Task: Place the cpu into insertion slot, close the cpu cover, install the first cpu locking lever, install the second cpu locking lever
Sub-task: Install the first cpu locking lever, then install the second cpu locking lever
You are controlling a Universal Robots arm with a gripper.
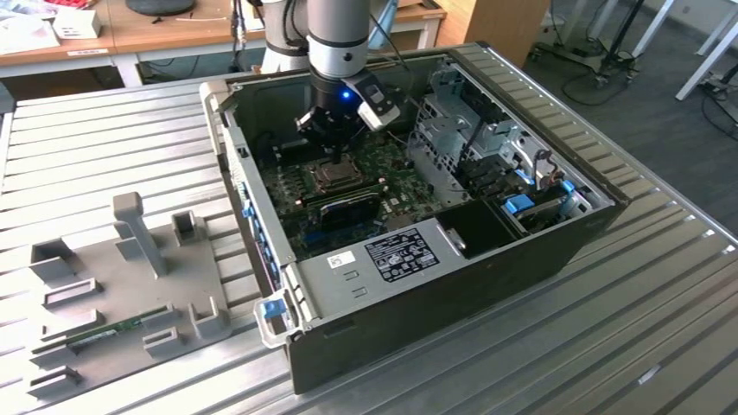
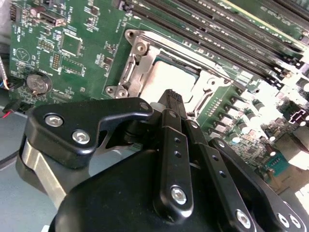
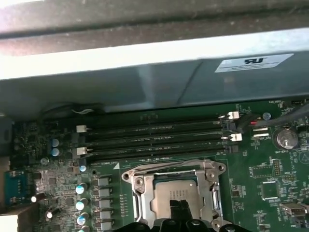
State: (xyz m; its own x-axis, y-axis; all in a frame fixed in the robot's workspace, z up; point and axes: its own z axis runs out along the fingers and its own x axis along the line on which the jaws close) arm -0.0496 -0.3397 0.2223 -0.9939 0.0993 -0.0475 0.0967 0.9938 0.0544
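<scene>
cpu (image 3: 175, 198) sits flat in the insertion slot (image 3: 140, 193) mid-motherboard (image 3: 270, 193), cpu cover (image 3: 211, 167) down around it; light, rigid, fragile underside, so edge-grip only; tool (image 2: 173, 96) clenched, empty, tips just above the chip.

In the second wrist view the gripper (image 2: 174, 96) covers the near part of the cpu (image 2: 169, 77) and of the cpu cover (image 2: 140, 63), and its fingertips press so close together that any gap is hidden. In the first wrist view the picture's edge cuts off the insertion slot (image 3: 140, 203). In the exterior view the arm hides part of the motherboard (image 1: 381, 156).
</scene>
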